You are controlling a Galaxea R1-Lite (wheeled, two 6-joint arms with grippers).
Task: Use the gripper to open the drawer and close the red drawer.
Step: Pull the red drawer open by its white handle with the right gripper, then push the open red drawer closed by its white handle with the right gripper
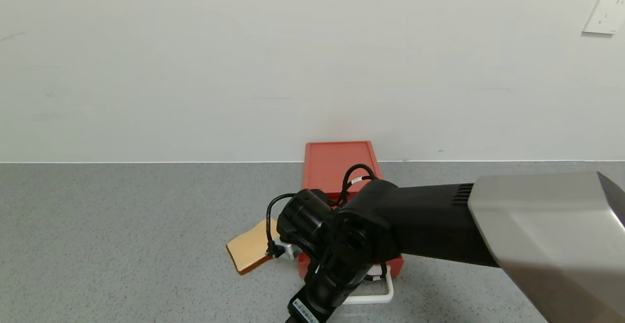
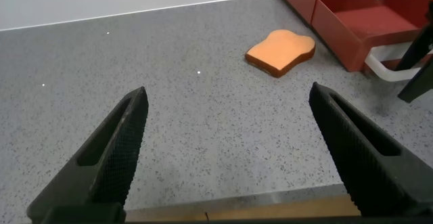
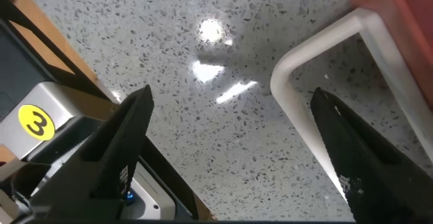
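**Right tool at the drawer handle**

Reaching down over the red drawer (image 1: 337,164), the right tool (image 3: 230,149) hangs with its fingers spread wide and holding nothing — the white handle (image 3: 318,61) runs past one fingertip (image 3: 352,163). The tray is slid partly out. A bread slice (image 2: 281,51) lies just beside the drawer on the grey tabletop (image 1: 122,225). The left tool (image 2: 230,149) — also wide open — hovers well apart.

In the head view the right arm covers the front of the red drawer (image 1: 337,164), part of its white handle (image 1: 376,297) and an edge of the bread slice (image 1: 251,251). The right end effector itself is cut off at the lower edge there.
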